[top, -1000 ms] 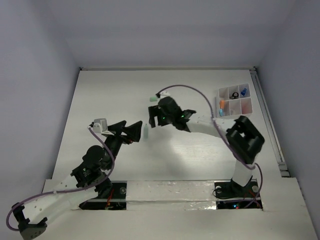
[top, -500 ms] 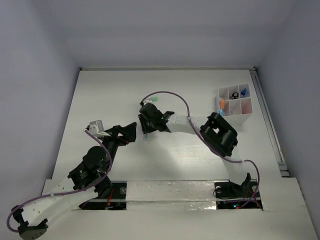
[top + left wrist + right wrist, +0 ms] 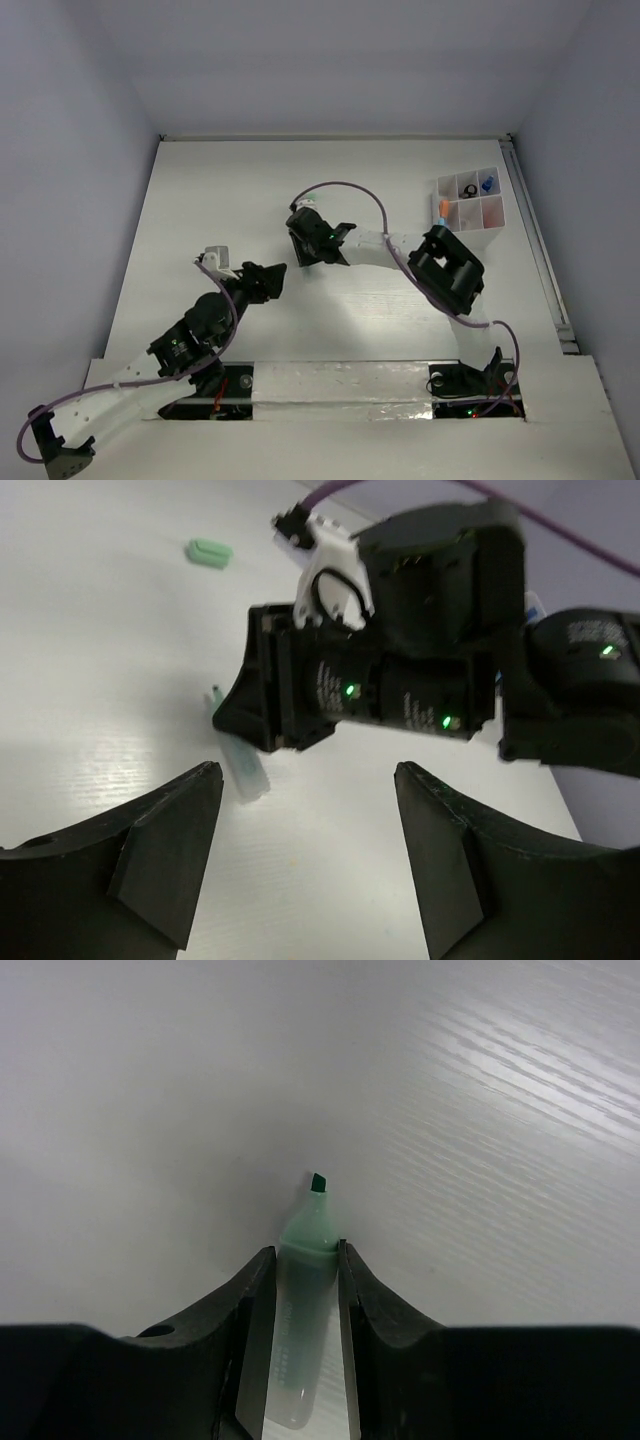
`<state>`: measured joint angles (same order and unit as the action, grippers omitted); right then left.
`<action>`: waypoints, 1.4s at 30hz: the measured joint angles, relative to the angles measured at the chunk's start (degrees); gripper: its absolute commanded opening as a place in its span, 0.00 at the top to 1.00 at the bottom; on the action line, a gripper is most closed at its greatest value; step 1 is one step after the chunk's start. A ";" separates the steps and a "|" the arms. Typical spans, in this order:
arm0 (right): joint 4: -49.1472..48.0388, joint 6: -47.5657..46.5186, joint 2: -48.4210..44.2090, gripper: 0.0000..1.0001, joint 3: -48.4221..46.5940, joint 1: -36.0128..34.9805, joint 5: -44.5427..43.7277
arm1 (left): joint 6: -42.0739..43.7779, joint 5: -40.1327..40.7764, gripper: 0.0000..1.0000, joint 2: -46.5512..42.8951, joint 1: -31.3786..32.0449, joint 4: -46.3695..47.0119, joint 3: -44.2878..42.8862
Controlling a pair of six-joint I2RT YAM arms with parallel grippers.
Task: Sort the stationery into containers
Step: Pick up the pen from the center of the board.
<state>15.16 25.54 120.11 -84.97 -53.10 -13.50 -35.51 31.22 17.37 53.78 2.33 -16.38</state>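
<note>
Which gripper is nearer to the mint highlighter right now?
Right. The right gripper is closed on the mint highlighter, touching both its sides. The left gripper hangs open a little way off, pointing toward it.

Soft even light, mild glare streaks on the table (image 3: 520, 1070), close foreground blurred

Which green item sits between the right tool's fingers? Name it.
The mint highlighter, chisel tip showing, clamped by the right tool; the small green block lies apart, untouched.
</note>
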 measured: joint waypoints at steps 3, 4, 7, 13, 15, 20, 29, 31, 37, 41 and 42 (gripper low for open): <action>-0.17 -0.70 -2.86 0.96 3.10 2.21 0.52 | -1.31 -3.08 0.30 1.77 0.00 0.76 1.25; -0.22 -0.83 -4.28 0.96 4.20 3.30 0.76 | -1.60 -4.37 0.27 2.40 0.00 1.75 1.51; -0.26 -1.46 -9.68 0.95 7.43 6.64 1.92 | -1.97 -7.34 0.17 7.91 0.00 4.81 1.79; -2.54 -1.60 -20.44 0.95 9.29 8.31 5.29 | -2.08 -15.85 0.19 25.62 -0.68 15.82 0.68; -3.63 -1.49 -22.88 0.95 10.05 7.93 6.69 | -1.95 -17.90 0.20 31.26 -1.18 18.67 -0.35; -5.57 -1.09 -26.53 0.94 13.53 7.52 10.27 | -1.25 -21.35 0.17 38.12 -3.45 24.65 -2.97; -6.45 -0.76 -29.68 0.94 17.55 7.54 13.53 | -1.01 -24.74 0.17 41.57 -8.31 33.09 -4.35; -7.54 -0.39 -30.10 0.94 18.12 7.54 14.62 | -1.01 -25.59 0.18 43.08 -9.09 34.45 -4.39; -9.46 -0.02 -31.56 0.94 20.26 7.54 17.20 | -0.96 -27.41 0.25 46.53 -9.60 36.24 -5.22; -10.14 0.00 -31.74 0.94 20.55 7.54 18.47 | -0.74 -28.89 0.43 46.69 -9.60 37.24 -5.84; -10.58 0.00 -31.95 0.94 20.81 7.54 18.53 | -0.57 -29.33 0.52 46.69 -9.60 37.40 -6.05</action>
<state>4.58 25.54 88.16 -64.16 -45.56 5.04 -36.07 1.89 64.05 44.18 39.72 -22.44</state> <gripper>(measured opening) 0.327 0.599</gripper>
